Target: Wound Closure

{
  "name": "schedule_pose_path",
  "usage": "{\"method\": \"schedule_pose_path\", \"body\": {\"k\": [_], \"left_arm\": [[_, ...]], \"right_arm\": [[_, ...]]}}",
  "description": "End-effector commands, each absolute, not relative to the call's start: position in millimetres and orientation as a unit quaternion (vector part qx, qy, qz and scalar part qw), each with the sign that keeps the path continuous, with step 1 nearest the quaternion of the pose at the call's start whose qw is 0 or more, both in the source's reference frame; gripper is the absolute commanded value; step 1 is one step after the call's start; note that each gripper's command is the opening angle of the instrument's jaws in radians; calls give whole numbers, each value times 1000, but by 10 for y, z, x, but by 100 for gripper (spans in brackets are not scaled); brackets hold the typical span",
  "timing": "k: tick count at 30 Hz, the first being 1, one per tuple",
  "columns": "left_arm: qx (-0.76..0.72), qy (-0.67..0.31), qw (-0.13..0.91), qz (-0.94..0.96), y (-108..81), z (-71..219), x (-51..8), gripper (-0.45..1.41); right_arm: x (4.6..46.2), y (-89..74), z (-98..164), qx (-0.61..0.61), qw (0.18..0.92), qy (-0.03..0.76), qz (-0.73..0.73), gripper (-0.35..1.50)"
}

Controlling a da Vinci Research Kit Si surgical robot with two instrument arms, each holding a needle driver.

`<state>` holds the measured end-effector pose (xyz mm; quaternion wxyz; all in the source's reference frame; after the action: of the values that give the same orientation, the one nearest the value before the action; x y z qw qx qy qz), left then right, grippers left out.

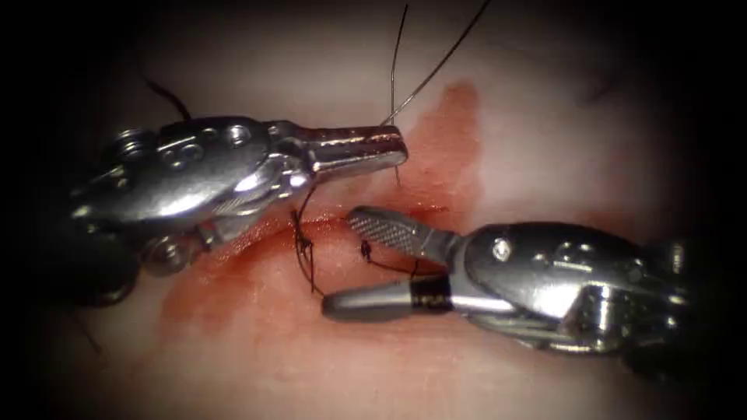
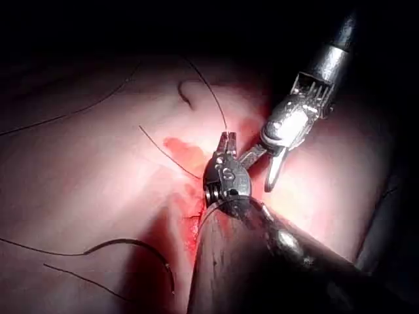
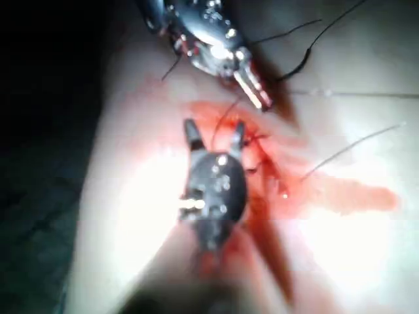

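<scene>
Left tool clamped on the thread — likely for tension; right tool gaping, empty, straddling the cut — needle lying on the tissue.

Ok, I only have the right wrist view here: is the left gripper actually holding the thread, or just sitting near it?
Observer: Holding it. In the endoscope view the left gripper is shut on the thread at its very tip.
Operator: And my right one, anything caught in it?
Observer: No. The right gripper is open and holds nothing; a knotted stitch sits on the tissue between its jaws.
Operator: Any loose thread around?
Observer: The left wrist view shows loose strands lying on the tissue.
</scene>
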<state>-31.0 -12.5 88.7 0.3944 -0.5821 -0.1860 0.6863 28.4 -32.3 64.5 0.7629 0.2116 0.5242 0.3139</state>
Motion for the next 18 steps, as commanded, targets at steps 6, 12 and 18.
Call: {"method": "schedule_pose_path", "body": {"k": [6, 12, 18], "left_arm": [[-582, -190, 395, 685, -129, 892, -321, -45], [-582, -190, 395, 685, -130, 892, -321, -45], [-581, -192, 397, 684, -130, 892, -321, -45]], "right_arm": [[306, -314, 660, 206, 763, 521, 322, 64], [321, -311, 663, 201, 761, 523, 327, 64], [330, -309, 664, 198, 760, 524, 330, 49]]}}
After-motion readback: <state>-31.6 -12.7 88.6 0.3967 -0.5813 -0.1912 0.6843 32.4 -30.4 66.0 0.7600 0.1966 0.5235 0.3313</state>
